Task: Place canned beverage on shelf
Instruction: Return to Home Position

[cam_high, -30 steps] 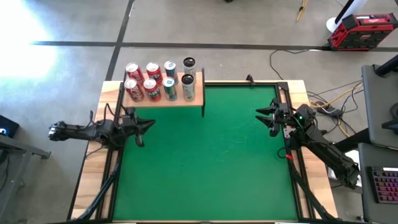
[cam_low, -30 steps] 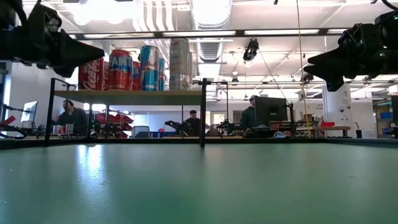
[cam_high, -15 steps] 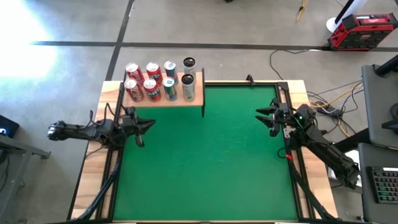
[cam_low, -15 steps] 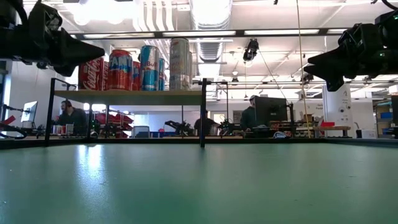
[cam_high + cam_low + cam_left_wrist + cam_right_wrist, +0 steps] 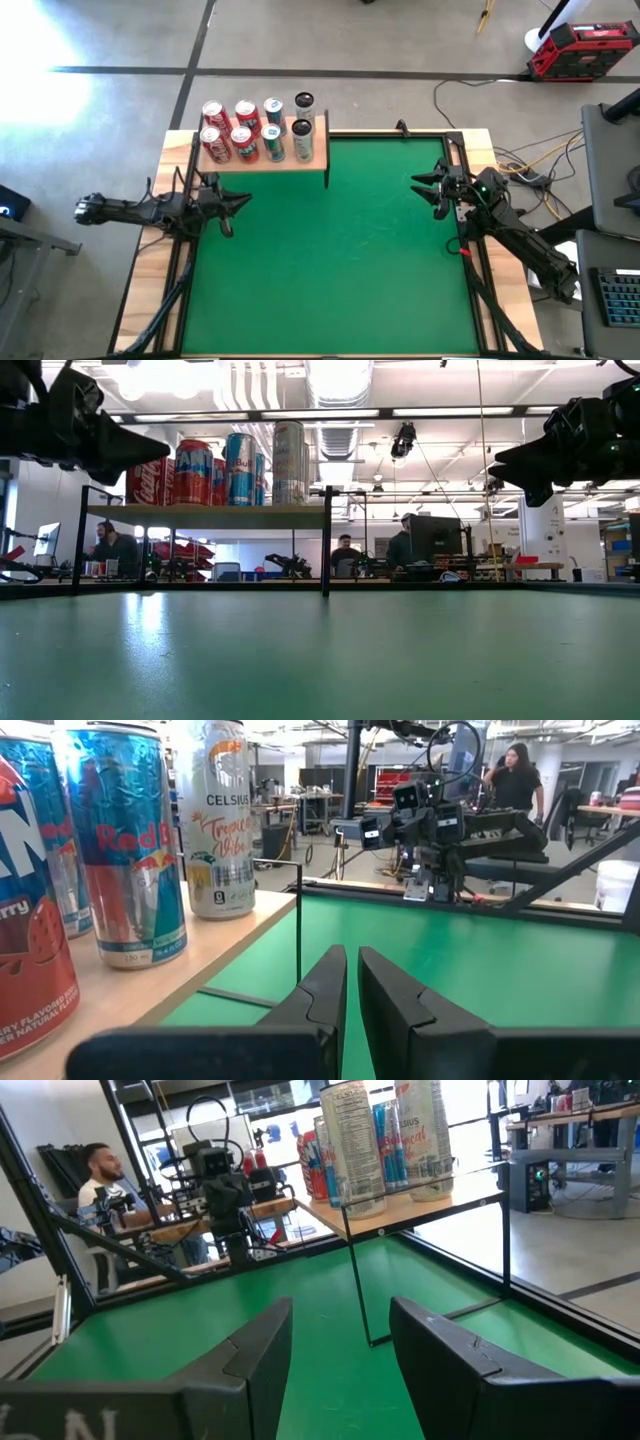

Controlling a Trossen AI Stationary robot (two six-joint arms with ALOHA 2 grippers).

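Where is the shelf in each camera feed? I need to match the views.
High view: the shelf, upper left, at the green mat's far-left corner.
Low view: left of centre, above mid-height.
Left wrist view: close beside the left gripper.
Right wrist view: across the mat from the right gripper.
Shared landmark: its black corner leg.

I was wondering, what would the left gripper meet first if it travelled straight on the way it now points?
Most likely the right gripper, which faces it across the green mat. The left gripper aims clear of the leg of the shelf, and nothing stands between; depth is hard to judge.
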